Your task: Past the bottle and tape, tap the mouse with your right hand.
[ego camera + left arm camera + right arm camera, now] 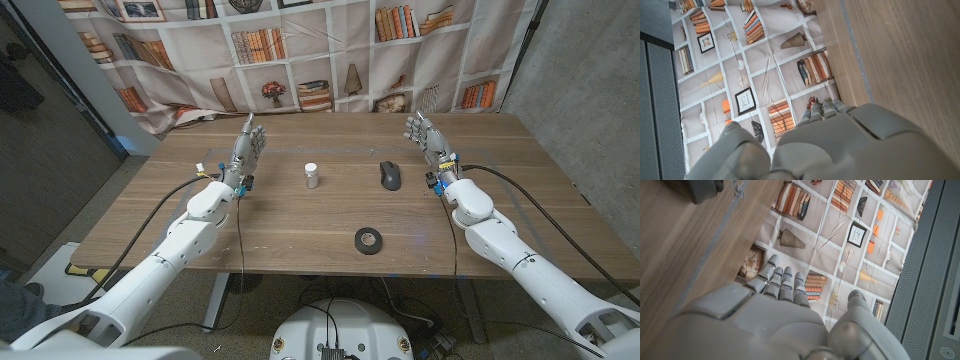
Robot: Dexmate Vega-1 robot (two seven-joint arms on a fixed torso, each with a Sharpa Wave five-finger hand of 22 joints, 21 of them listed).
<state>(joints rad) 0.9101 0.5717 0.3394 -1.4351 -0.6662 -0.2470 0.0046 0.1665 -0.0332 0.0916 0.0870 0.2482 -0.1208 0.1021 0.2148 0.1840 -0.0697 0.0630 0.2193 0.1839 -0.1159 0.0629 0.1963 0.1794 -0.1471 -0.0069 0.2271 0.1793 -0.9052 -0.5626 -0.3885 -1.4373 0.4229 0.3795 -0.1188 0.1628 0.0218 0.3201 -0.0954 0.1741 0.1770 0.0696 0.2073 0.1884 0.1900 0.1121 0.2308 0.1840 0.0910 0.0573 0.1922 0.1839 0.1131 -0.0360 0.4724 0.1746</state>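
Nothing to read anywhere on this table. The small white cylindrical bottle (pixel 312 176) has no label that can be made out, the dark grey computer mouse (pixel 390 175) bears no legible mark, and the black ring of tape (pixel 368 240) is plain. The printed bookshelf backdrop cloth (pixel 300 50) has rows of book spines and small framed pictures, but every one is too small and blurred for any lettering to come through.
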